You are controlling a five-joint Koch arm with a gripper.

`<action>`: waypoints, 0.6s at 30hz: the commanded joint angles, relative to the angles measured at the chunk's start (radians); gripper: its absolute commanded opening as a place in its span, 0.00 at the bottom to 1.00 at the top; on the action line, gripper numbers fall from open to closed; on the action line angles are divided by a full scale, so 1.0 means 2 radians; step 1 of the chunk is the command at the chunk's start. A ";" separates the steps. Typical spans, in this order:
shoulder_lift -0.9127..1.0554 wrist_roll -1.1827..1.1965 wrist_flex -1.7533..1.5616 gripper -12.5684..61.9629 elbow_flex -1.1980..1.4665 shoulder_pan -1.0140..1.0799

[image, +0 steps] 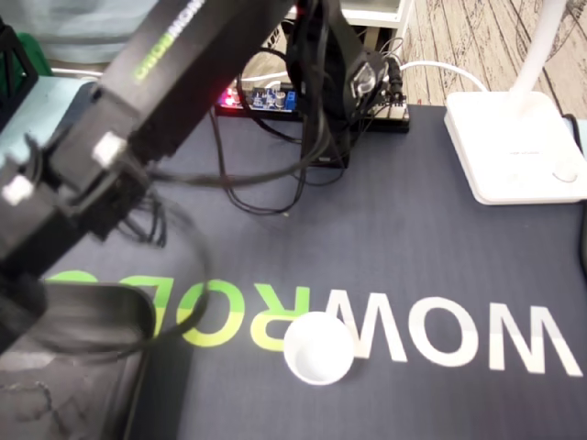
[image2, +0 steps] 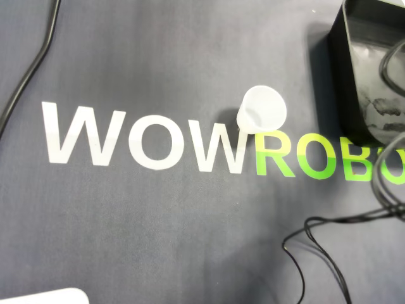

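A small white cup (image: 318, 346) stands upright on the dark mat, on the "WOWROBO" lettering; the overhead view shows the cup (image2: 261, 109) just above the second W. My black arm (image: 174, 73) reaches from the top middle of the fixed view down to the left edge, where its end is blurred and cut off. No fingers show in either view. The arm's end is above a black bin (image: 92, 302), well left of the cup.
The black bin (image2: 345, 69) sits at the top right of the overhead view, with cables (image2: 329, 253) looping near it. A white lamp base (image: 514, 147) stands at the back right. A controller board (image: 266, 96) and loose wires (image: 266, 183) lie behind the arm.
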 commanded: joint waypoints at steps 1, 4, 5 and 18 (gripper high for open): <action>-0.002 0.059 -0.081 0.15 -0.034 -0.001; -0.019 0.097 -0.107 0.15 -0.035 -0.003; -0.023 0.111 -0.114 0.15 -0.035 -0.002; -0.054 0.137 -0.152 0.15 -0.040 -0.005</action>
